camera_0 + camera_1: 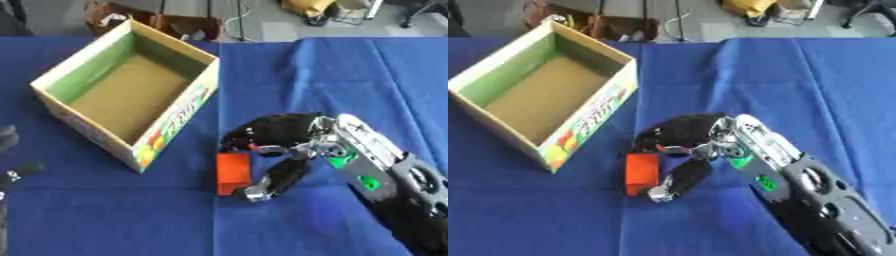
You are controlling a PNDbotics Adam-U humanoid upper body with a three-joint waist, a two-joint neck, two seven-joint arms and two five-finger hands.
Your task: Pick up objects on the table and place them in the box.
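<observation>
A blue cloth (350, 75) is spread over the worktop, creased down the middle. Beyond its far edge, grey floor (262, 27) is seen, crossed by a pale cable (238, 15). Brown clutter (166, 22) and something yellow (306, 6) are glimpsed there.

Box (131, 90) at table's (350, 75) left; block (233, 172) right of it, nearer.

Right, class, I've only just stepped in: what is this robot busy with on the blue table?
The robot's right hand is curled around an orange block lying on the blue tablecloth, its fingers over the top and its thumb below. The block is still on the cloth. The open cardboard box stands to the left with nothing visible inside. The left hand just shows at the left edge.
</observation>
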